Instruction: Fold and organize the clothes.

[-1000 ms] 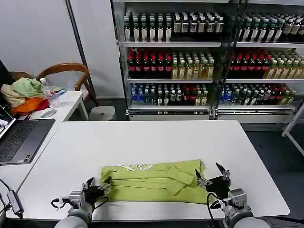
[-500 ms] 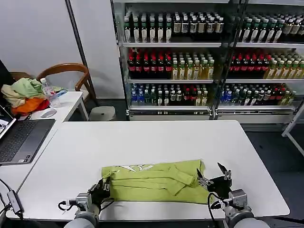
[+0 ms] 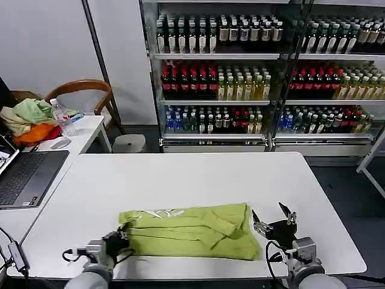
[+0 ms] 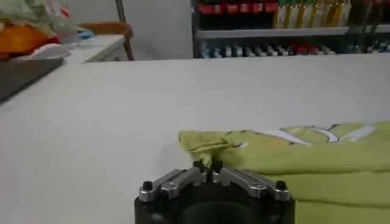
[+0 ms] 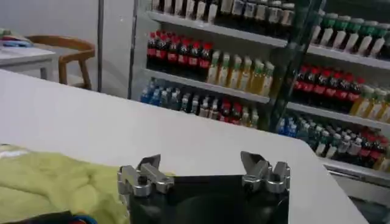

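- A lime-green T-shirt [image 3: 191,230], folded into a long band with a white print near its left end, lies on the white tabletop [image 3: 180,180] near the front edge.
- The left hand [image 3: 122,238] sits at the shirt's left end.
- The right hand [image 3: 272,220] sits just off the shirt's right end, fingers spread apart.

No legible text: bottle labels [image 3: 240,33] upper frame too small; white graphic on T-shirt [image 3: 191,230] lower centre unreadable.
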